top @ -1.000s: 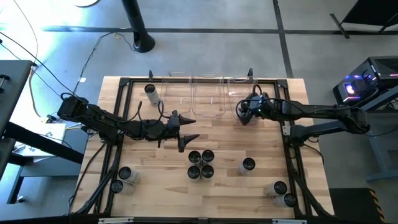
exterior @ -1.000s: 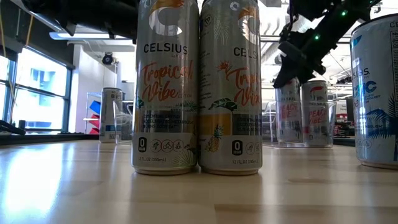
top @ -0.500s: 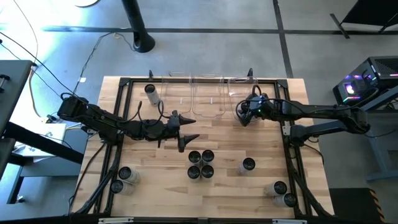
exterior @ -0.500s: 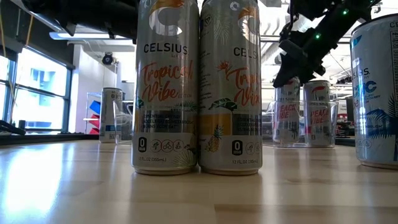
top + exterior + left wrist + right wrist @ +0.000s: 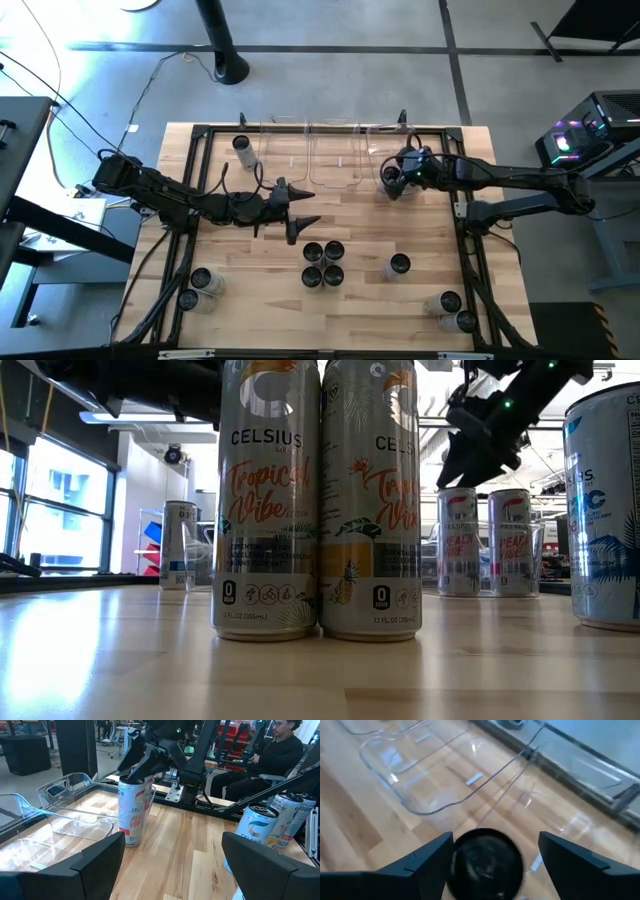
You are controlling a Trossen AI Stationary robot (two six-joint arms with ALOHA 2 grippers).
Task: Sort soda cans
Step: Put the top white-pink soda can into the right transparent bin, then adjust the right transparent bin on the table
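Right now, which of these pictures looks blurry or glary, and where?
Right wrist view: the can top between the fingers is soft, and the clear bins catch bright streaks. Low view: the two Tropical Vibe cans are sharp, with window light behind. High view: glare on the floor at left.

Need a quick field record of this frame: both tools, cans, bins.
right tool: open, above a peach can in the right clear bin
left tool: open, empty, mid table
bin cans: two visible in the low view, second one beside the first
centre cluster: four cans, upright
lone can: right of the cluster
far-left can: upright near the back edge
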